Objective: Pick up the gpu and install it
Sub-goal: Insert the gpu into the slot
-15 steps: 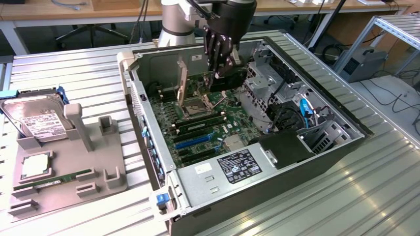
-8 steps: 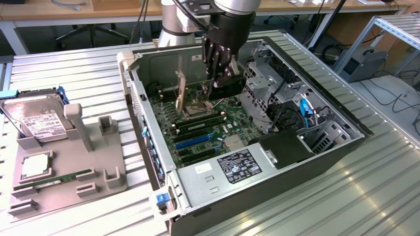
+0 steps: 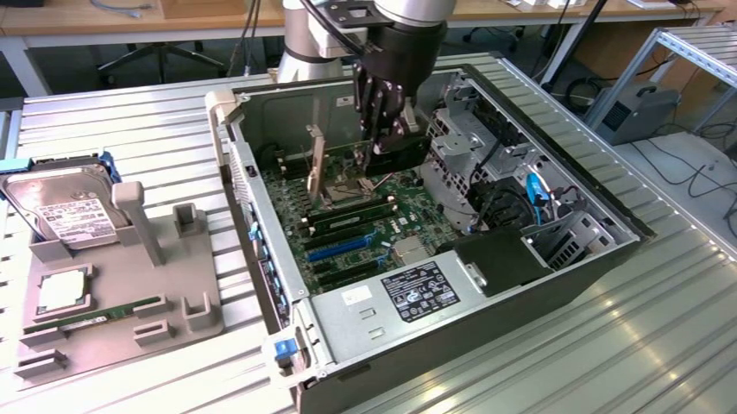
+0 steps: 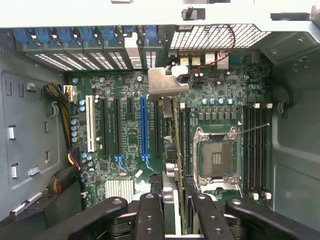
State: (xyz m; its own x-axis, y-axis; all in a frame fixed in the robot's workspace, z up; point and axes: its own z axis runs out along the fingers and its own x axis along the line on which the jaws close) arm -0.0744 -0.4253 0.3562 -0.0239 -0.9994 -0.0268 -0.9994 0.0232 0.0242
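Observation:
My gripper reaches down into the open computer case and is shut on the gpu, which hangs upright over the motherboard. In the wrist view the gpu appears edge-on between my black fingers, with its silver end bracket towards the case's slotted rear wall. The card hangs between the long blue slot and the CPU socket. I cannot tell whether its lower edge touches the board.
A grey fixture at the exterior view's left holds a hard drive, a CPU and a RAM stick. Inside the case, the drive cage and cables crowd the gripper.

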